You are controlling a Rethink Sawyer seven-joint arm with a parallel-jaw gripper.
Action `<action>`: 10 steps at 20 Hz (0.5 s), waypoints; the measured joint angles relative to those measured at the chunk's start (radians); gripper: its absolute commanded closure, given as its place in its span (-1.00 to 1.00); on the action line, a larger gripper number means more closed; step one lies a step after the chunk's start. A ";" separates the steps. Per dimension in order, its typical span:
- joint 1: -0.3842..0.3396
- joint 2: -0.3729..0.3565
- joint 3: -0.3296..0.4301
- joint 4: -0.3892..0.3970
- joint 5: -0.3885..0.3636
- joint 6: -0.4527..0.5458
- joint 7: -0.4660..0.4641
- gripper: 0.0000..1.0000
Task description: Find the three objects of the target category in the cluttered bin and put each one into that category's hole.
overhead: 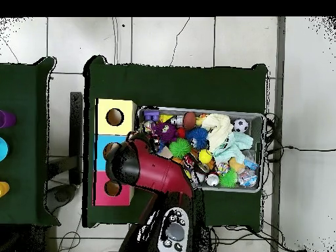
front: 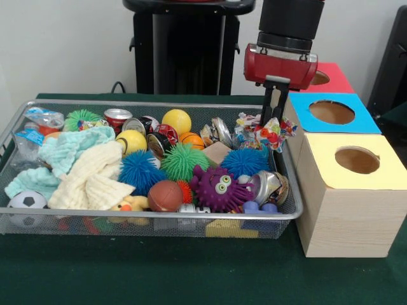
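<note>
Where green cloth (front: 191, 279) spreads, white wall (front: 70, 44).

The bin (front: 289, 215) was a wide, shallow basket of silver wire mesh with a metal rim, sitting flat on the green bench (front: 191, 273). It was crowded with toys, balls, cans and cloths. Just beside the bin's end stood three wooden boxes in a row, each with a round hole on top: the yellow box (front: 353, 190) nearest the camera, the blue box (front: 305, 111) behind it, and the red box (front: 337, 79) farthest back.
</note>
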State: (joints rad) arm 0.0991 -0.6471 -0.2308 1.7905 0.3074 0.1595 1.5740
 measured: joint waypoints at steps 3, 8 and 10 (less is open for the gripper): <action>0.010 0.000 -0.004 0.000 0.007 0.000 0.000 1.00; 0.029 0.000 -0.015 0.000 0.021 0.000 0.000 1.00; 0.043 0.000 -0.024 0.000 0.028 0.000 0.000 1.00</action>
State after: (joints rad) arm 0.1424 -0.6470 -0.2546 1.7905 0.3350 0.1595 1.5740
